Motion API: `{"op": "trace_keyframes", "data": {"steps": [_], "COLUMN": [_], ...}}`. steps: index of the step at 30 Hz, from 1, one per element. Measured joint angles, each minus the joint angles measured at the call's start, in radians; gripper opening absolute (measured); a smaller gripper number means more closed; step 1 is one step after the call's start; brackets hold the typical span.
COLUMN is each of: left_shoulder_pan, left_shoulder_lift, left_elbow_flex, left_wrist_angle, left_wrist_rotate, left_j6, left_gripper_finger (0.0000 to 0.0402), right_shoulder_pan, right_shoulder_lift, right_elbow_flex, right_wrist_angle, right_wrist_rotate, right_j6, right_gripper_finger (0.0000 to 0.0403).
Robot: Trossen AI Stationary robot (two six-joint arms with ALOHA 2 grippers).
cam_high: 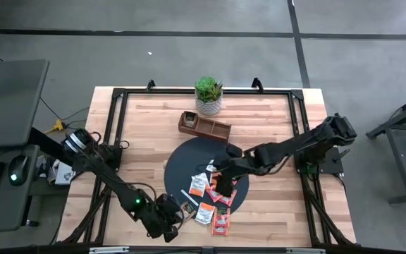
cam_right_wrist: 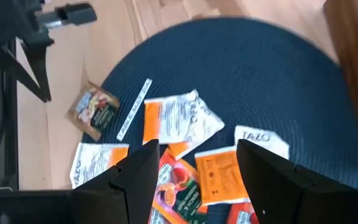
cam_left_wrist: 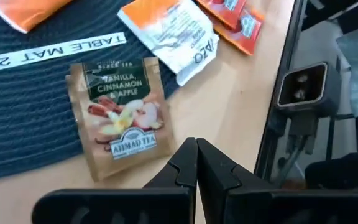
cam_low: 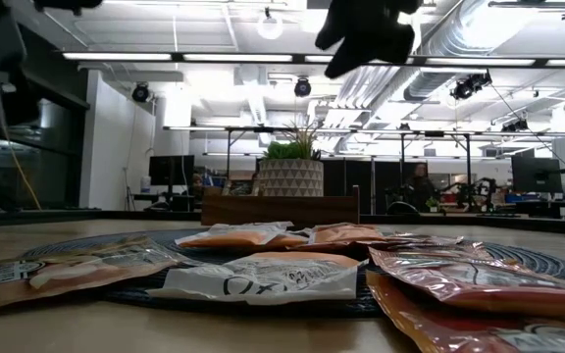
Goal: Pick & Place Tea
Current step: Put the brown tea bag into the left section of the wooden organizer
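Room: open workshop with ceiling strip lights and exposed ducts beyond the table, seen in the low view.
Surface: pale wooden table [cam_high: 154,134] with plank grain, edged by a black frame.
Mat: dark round woven mat [cam_high: 189,159] with a ribbed texture; a thin white strip [cam_left_wrist: 55,48] lying on it reads "TABLE MAT".
Tea: flat square sachets [cam_high: 213,194] clustered on the mat's near side, some spilling onto the wood beside it.
Tan sachet: brown sachet [cam_left_wrist: 118,115] printed "VANILLA, CINNAMON & APPLE" and "AHMAD TEA", lying partly on the mat's edge, partly on wood.
White-orange sachets: glossy packets [cam_right_wrist: 179,118] marked "TAZO".
Tray: brown wooden compartment tray [cam_high: 204,125] touching the mat's far edge.
Plant: green plant in a patterned white pot [cam_high: 208,99] just behind the tray.
Left gripper: left gripper [cam_left_wrist: 196,163] at the table's near edge, jaws closed together on nothing, just beside the tan sachet.
Right gripper: right gripper [cam_right_wrist: 194,165] above the sachets on the mat, jaws partly open, nothing between them.
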Motion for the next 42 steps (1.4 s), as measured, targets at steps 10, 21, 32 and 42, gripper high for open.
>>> {"op": "trace_keyframes", "data": {"steps": [10,21,32,42], "left_shoulder_pan": [-0.001,-0.001,-0.001,-0.001], "left_shoulder_lift": [0.108,0.151,0.153,0.155], "left_elbow_flex": [0.001,0.006,0.004,0.002], "left_wrist_angle": [0.038,0.014,-0.052,-0.054], "left_wrist_rotate": [-0.006,-0.004,-0.079,-0.116], "left_j6": [-0.064,-0.098,-0.064,-0.038], "left_gripper_finger": [0.0000,0.0000,0.0000,0.0000], "right_shoulder_pan": [0.042,0.078,0.049,0.020], "right_shoulder_lift": [0.086,0.226,0.340,0.411], "right_elbow_flex": [0.000,0.000,0.000,0.000], "right_wrist_angle": [0.104,0.280,0.538,0.582], "right_wrist_rotate": [0.006,-0.140,-0.240,-0.284], "right_j6": [0.065,0.148,0.415,0.538], "right_gripper_finger": [0.0211,0.0211,0.0211,0.0211]}}
